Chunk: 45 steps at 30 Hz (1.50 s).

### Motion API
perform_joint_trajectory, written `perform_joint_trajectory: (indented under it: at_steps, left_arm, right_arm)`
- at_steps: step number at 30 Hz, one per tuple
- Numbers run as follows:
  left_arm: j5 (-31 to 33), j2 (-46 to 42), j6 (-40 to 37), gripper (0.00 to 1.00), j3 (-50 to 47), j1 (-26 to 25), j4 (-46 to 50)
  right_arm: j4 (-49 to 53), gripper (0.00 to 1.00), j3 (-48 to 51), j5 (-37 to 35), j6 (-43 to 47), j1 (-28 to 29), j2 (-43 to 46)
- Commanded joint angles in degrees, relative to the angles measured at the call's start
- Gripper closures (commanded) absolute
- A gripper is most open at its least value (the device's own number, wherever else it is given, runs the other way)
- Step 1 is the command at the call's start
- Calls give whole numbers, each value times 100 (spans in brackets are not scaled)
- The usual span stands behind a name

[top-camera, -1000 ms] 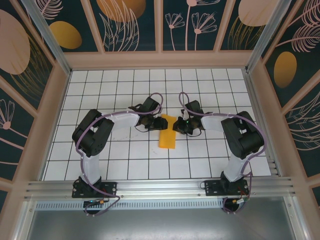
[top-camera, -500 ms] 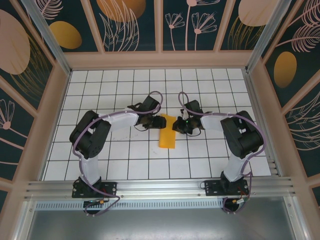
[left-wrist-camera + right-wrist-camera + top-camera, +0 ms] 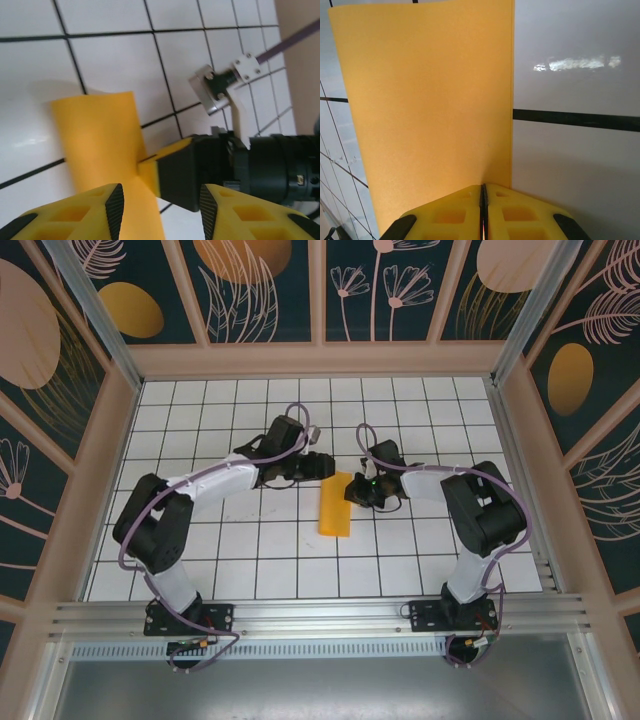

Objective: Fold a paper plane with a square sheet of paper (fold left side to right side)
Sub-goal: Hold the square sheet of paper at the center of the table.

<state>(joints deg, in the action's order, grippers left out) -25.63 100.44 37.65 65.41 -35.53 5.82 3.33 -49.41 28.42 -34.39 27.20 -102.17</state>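
Top external: we find the square sheet of paper (image 3: 336, 508) near the middle of the table (image 3: 200, 420). It is doubled into a narrow strip, with its long sides running from the far edge toward the near edge. We judge the left-to-right fold to be made. The right gripper (image 3: 352, 490) sits on the strip's right long edge, toward its far end, evidently to pin the two layers together. The left gripper (image 3: 322, 466) hangs just beside the strip's far left corner, apart from the paper.

Left wrist: the left gripper (image 3: 159, 197) shows yellow, hollow-ribbed fingers (image 3: 85, 215) spread wide with nothing between them. Below lies the sheet (image 3: 100, 145), which is thin, matte, orange-yellow and flat, with a clean straight end. The right gripper (image 3: 155, 170), black with a yellow tip, clamps its side.

Right wrist: the right gripper (image 3: 482, 200) has its fingers pressed together on the sheet (image 3: 430, 110). They hold it at the long edge, where two layers show as a fine double line. The table (image 3: 575, 165) is glossy white tile with black grid lines and catches a light reflection.
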Motion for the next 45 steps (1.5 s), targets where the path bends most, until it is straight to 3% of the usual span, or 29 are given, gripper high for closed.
perform_joint_trajectory:
  at_steps: [1,13,26,34,45]
  left_arm:
    - [-716,273,287,54,-177,-65,-501]
    - [-903,803,328,54,-388,-229,-580]
    - [-201,1088,-79,55,-489,-233,-42]
    - [-121,1153,-116,55,-636,-231,-66]
    - [-168,1176,-16,56,-890,-243,-284]
  right_arm:
    - [289,88,-25,-219,131,75,-205]
    - [338,88,-85,-235,152,79,-242]
    - [517,88,-102,-346,238,75,-302]
    - [546,88,-91,-371,271,75,-277]
    - [317,88,-512,268,310,-145,288]
